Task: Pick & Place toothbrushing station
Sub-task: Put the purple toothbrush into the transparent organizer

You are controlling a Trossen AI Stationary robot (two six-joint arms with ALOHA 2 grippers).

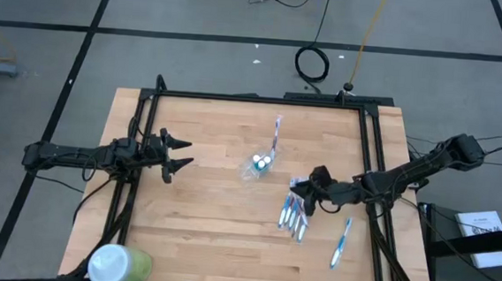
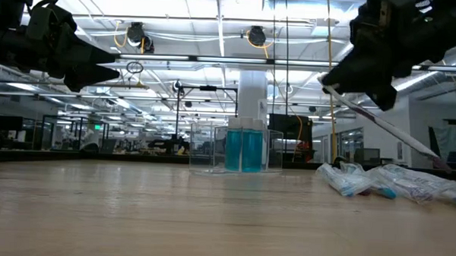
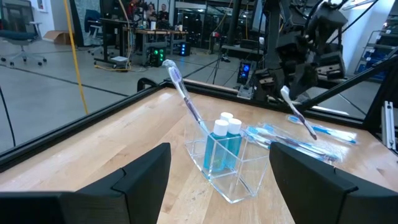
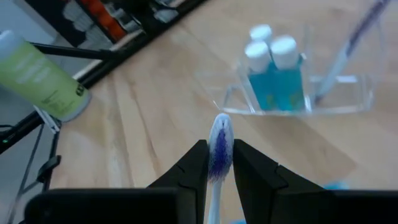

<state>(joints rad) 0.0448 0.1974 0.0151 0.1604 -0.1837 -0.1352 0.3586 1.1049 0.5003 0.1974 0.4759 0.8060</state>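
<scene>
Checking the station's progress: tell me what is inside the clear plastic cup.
The clear cup holds three teal tubes with white caps and one toothbrush leaning out over its rim. The brush's lower end is visible beside the tubes.

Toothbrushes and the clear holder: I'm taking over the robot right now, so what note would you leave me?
Right gripper: fingers shut on a toothbrush, lifted above the table, aimed at the clear holder.
Left gripper: fingers open, empty, waiting at the table's left side.
Done: one toothbrush in holder, with the teal tubes.
Left: place the held brush, then the pile and the lone brush.
</scene>
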